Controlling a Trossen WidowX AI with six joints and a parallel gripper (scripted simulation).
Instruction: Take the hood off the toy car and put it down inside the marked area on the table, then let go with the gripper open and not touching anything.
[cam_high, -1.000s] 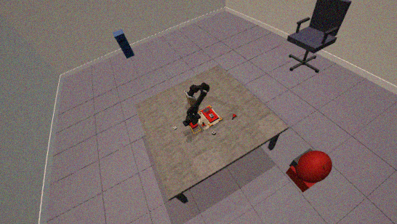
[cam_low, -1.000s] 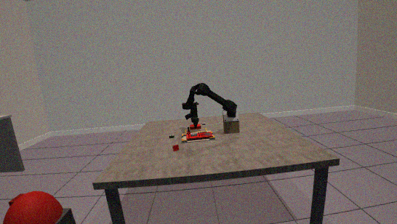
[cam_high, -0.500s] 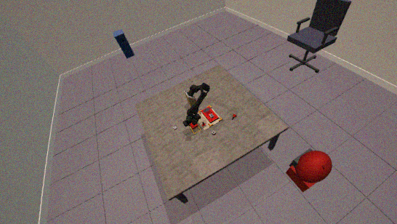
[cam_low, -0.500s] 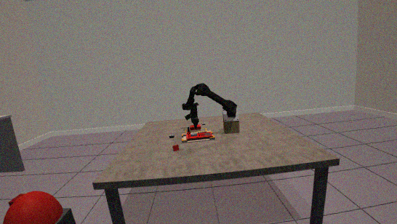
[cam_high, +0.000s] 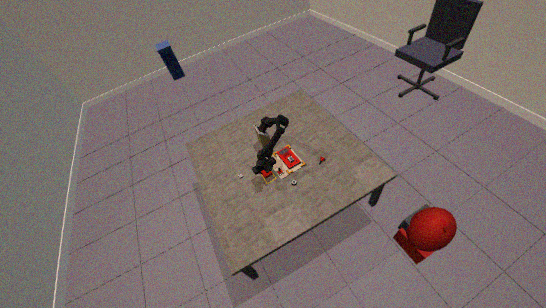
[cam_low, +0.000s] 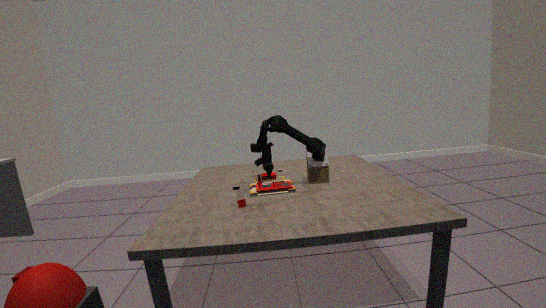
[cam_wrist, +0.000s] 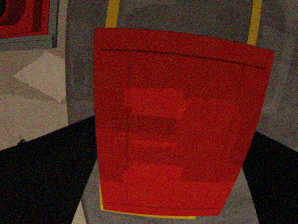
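My gripper (cam_high: 265, 172) (cam_low: 269, 174) (cam_wrist: 174, 131) is shut on the red hood, with a black finger at each side of it. The hood (cam_high: 268, 175) (cam_low: 265, 176) (cam_wrist: 170, 125) is level, low over the marked area. The marked area's yellow outline (cam_high: 270, 183) (cam_wrist: 254, 25) shows beyond the hood's far edge and as a thin strip along its near edge in the wrist view. Whether the hood touches the table is hard to tell. The red toy car (cam_high: 286, 157) (cam_low: 274, 186) stands beside the area, on a pale board; part of it shows at top left in the wrist view.
A small red piece (cam_high: 322, 159) (cam_low: 242, 203) lies beyond the car. A small dark round part (cam_high: 294, 182) (cam_low: 236, 188) lies near the board. A small pale part (cam_high: 240, 176) (cam_low: 280, 170) lies on the other side of the marked area.
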